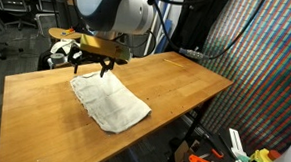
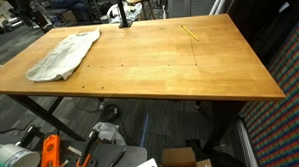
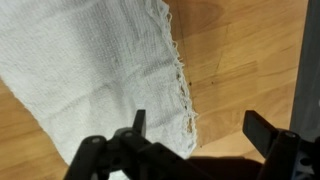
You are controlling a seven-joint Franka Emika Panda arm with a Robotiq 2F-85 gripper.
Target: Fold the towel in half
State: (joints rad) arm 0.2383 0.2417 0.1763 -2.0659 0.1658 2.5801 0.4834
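One gripper (image 3: 195, 135) is in play, its jaws spread wide and holding nothing. In the wrist view the two dark fingers straddle the frayed hem of the towel (image 3: 90, 75), one finger over cloth, the other over bare table (image 3: 250, 60). The towel is thin, loosely woven and wrinkled; expect it to be light, limp and prone to sagging or bunching when lifted. Recommended hold: pinch a corner or the hem edge, where the fabric is free of the wood, rather than the flat middle. In an exterior view the towel (image 1: 109, 102) lies flat directly under the gripper (image 1: 96, 60); in another, the towel (image 2: 63, 54) sits near a far corner of the table (image 2: 189, 72).
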